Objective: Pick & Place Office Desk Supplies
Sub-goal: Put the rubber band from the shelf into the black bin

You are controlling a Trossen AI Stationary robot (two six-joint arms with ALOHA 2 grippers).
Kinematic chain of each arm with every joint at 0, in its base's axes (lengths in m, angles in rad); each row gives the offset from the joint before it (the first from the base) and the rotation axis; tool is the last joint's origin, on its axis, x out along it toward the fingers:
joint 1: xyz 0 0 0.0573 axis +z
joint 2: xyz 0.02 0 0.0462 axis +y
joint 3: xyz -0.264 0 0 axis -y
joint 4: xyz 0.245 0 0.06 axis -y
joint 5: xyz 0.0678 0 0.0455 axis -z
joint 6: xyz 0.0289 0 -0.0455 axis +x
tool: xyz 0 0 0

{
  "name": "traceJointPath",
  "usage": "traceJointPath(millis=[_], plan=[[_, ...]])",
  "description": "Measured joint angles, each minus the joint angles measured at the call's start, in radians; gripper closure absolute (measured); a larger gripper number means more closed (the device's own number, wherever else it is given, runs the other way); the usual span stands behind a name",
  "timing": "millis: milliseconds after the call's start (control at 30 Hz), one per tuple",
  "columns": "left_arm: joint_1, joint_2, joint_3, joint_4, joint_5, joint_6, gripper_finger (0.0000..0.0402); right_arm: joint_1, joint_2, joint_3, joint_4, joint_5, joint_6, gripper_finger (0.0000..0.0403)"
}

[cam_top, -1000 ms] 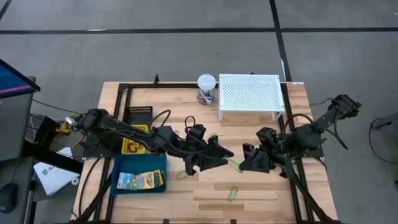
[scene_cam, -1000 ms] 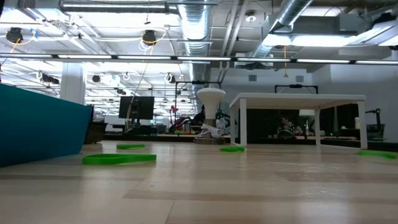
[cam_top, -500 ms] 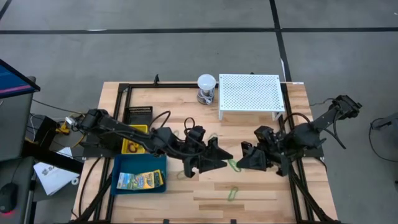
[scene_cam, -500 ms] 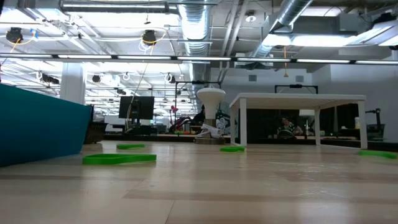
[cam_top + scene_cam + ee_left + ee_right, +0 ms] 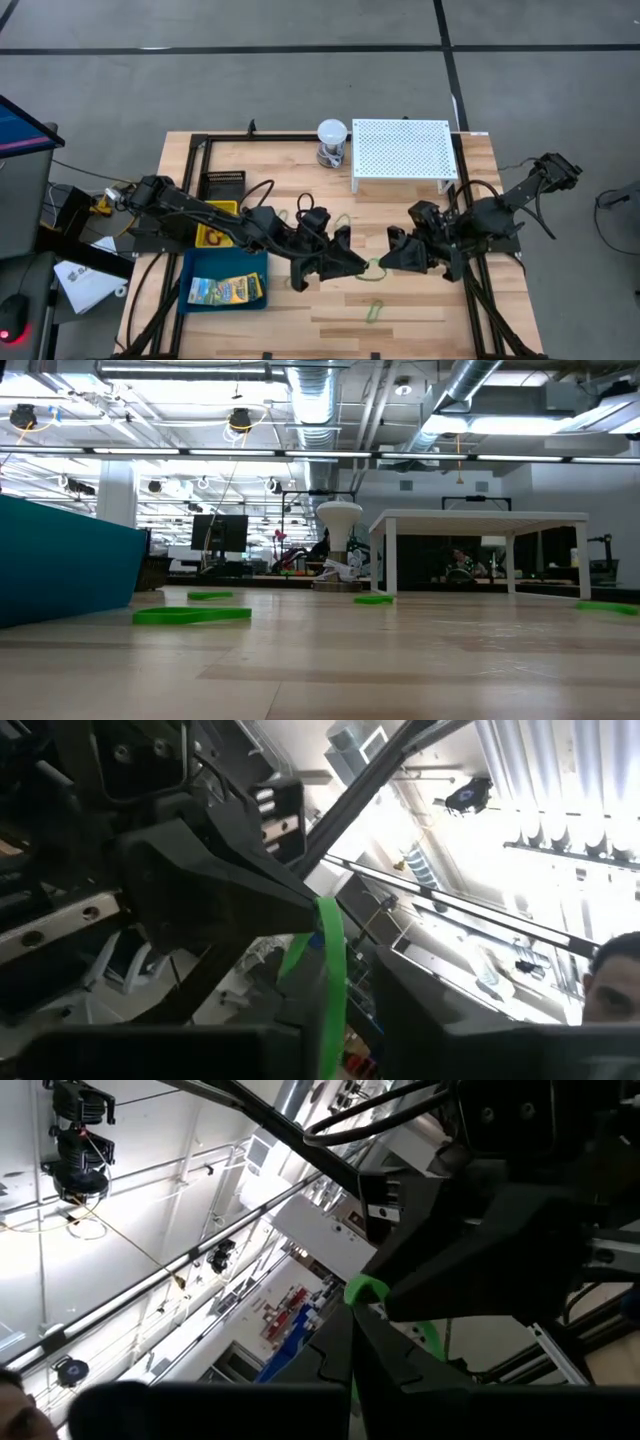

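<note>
A thin green loop (image 5: 375, 266) spans the short gap between my two grippers at the table's middle. My left gripper (image 5: 356, 266) is closing on its left end and my right gripper (image 5: 390, 260) is shut on its right end. In the left wrist view the green loop (image 5: 325, 970) runs from the right gripper's tips back toward my own fingers. The blue tray (image 5: 190, 262) holds green-yellow packets (image 5: 225, 290). The yellow bin (image 5: 213, 236) and the black mesh basket (image 5: 222, 184) stand beyond it. Another green loop (image 5: 375, 311) lies flat near the front edge. My left gripper is closing on the loop's left end (image 5: 326, 1038) between its two fingers, coming level from the table's left. The band sags in a loop between the fingers and the other gripper. My right gripper pinches the loop's right end (image 5: 432, 1342) between its two fingers, coming level from the table's right, tip to tip with the left gripper. Its own fingers hide the exact place of contact.
A white perforated stand (image 5: 402, 152) and a white ball-topped object (image 5: 331, 140) stand at the far edge. More green loops (image 5: 192, 615) (image 5: 373, 599) (image 5: 608, 607) lie flat on the wood. The blue tray's wall (image 5: 60, 565) rises at the left of the low view.
My left gripper has gone a little toward the near edge and toward the right gripper, and its fingers, spread before, are closing on the green loop's left end. My right gripper has kept its hold on the loop and edged slightly left.
</note>
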Motion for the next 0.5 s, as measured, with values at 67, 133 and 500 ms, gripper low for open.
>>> traceJointPath(millis=[67, 133, 500], plan=[[-0.001, 0.000, 0.000, -0.001, 0.009, 0.000, 0.0351, -0.001, 0.000, 0.000, 0.000, 0.000, 0.000, 0.0403], [-0.004, 0.000, 0.000, -0.001, 0.010, 0.001, 0.0372, -0.004, 0.000, 0.000, 0.000, 0.000, 0.000, 0.0403], [-0.011, 0.000, -0.001, -0.046, -0.003, 0.033, 0.0400, -0.013, 0.000, 0.000, 0.002, 0.002, -0.002, 0.0401]])
